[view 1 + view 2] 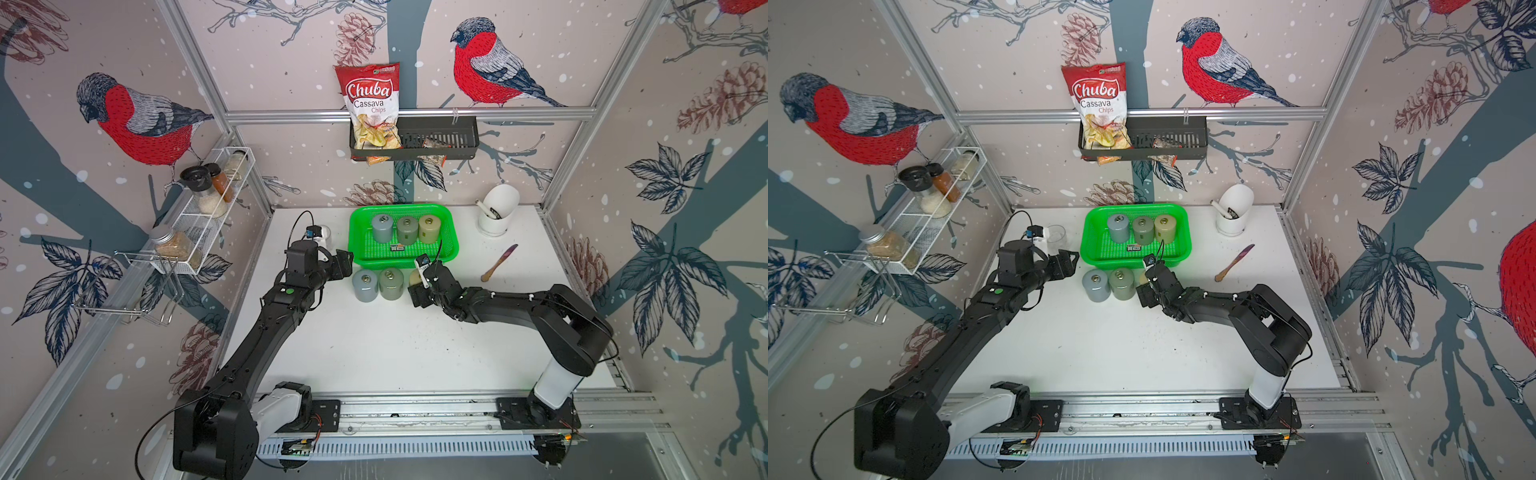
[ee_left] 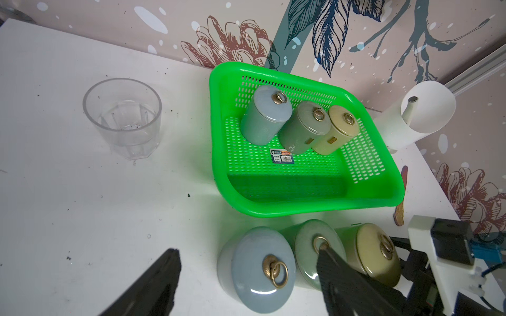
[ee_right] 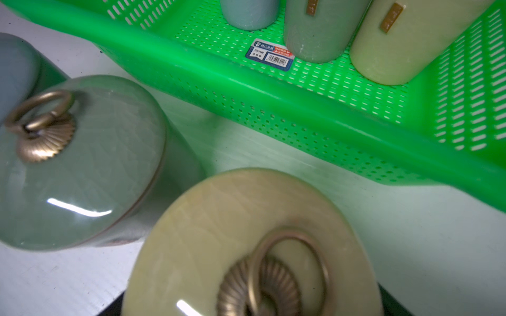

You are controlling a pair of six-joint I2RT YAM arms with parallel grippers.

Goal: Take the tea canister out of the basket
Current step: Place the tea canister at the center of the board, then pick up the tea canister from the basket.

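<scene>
now, l claw (image 1: 348, 261) released, r claw (image 1: 415, 286) grasping beige canister (image 3: 219, 219), basket (image 2: 301, 208) just beside, glass (image 2: 121, 117) near

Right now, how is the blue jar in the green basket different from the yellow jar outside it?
The blue jar is grey-blue; the yellow jar is pale yellow. The blue jar stands inside the basket; the yellow jar is outside, in front of it. Both are upright, with brass-ring lids.
</scene>
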